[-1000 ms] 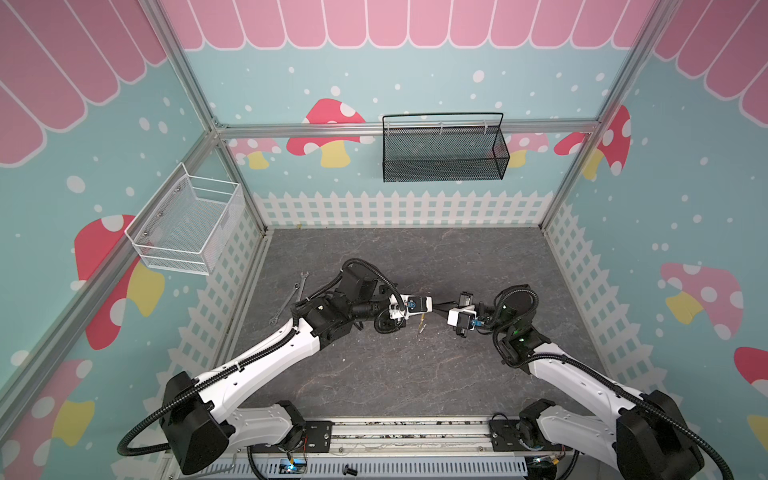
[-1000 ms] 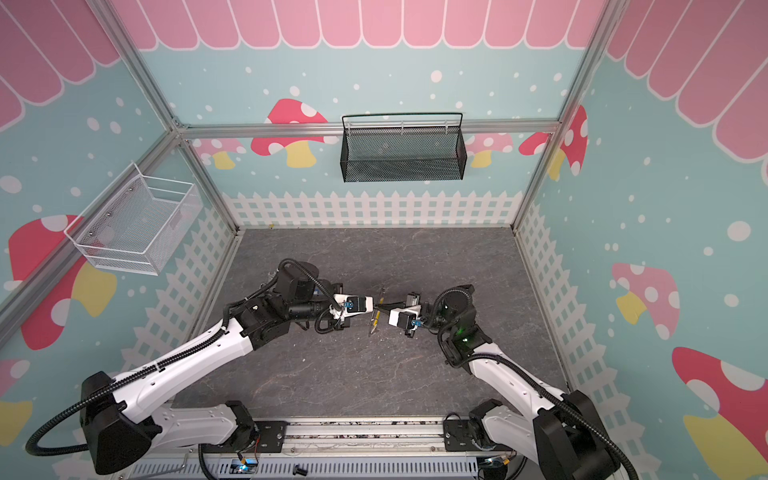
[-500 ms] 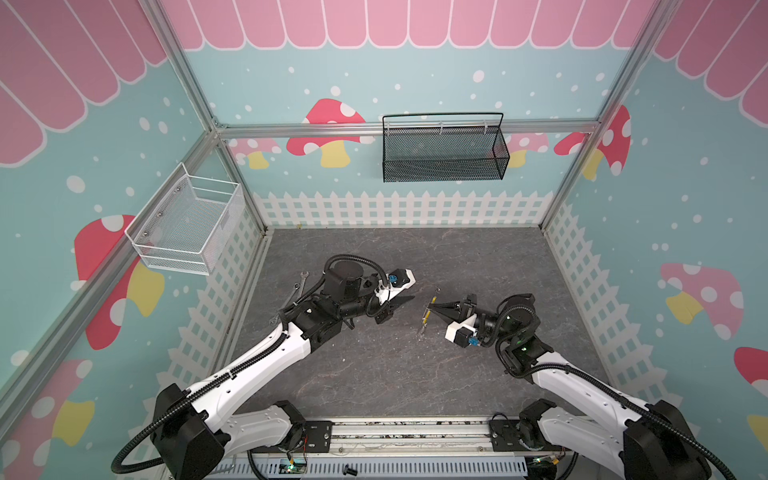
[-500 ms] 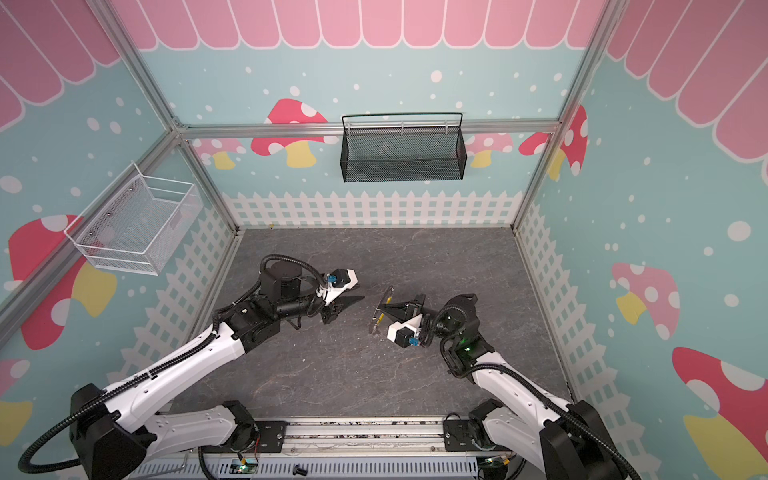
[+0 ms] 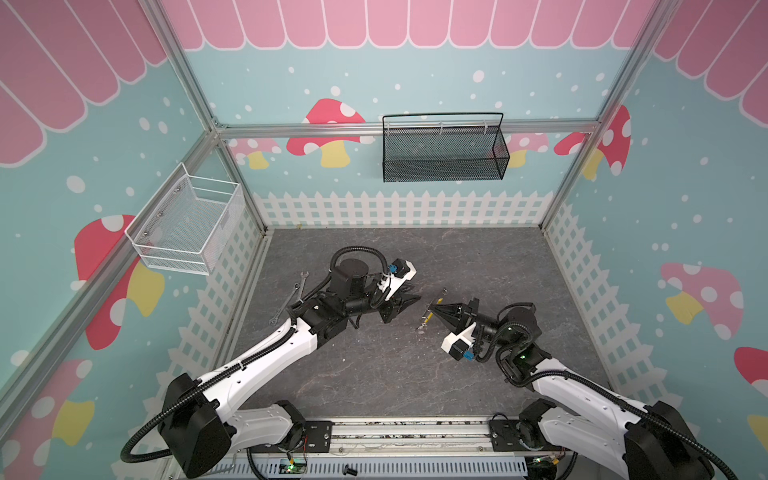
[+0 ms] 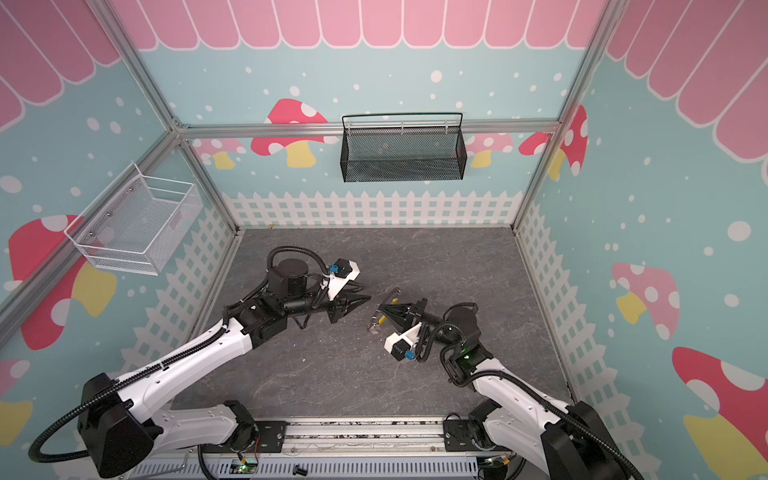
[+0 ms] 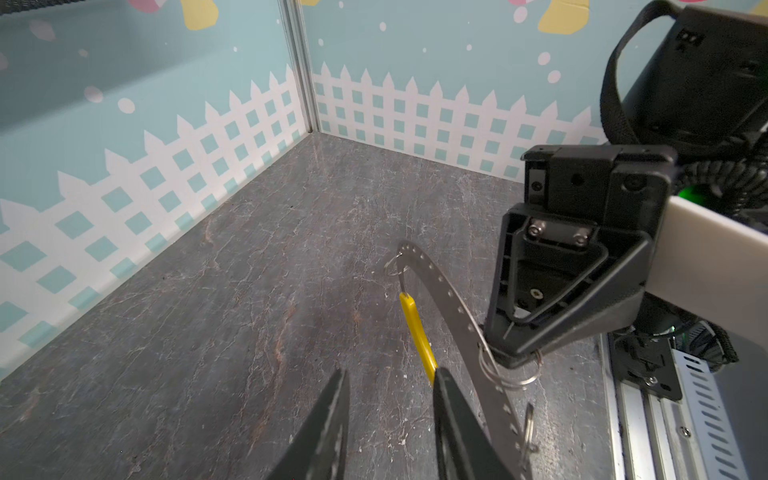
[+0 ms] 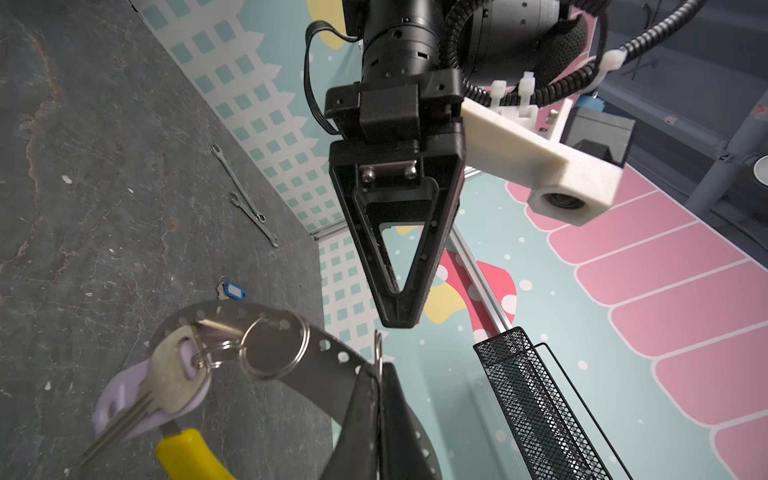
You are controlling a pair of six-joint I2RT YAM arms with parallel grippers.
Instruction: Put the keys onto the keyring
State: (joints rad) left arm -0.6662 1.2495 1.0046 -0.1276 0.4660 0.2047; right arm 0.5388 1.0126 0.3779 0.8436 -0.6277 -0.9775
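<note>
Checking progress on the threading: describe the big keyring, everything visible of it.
The keyring is a curved, flat band of grey metal punched with small holes, with a yellow plastic piece at one side. The right pincer is shut on it, holding it off the floor. A key with a lilac tag hangs from it by split rings.
</note>
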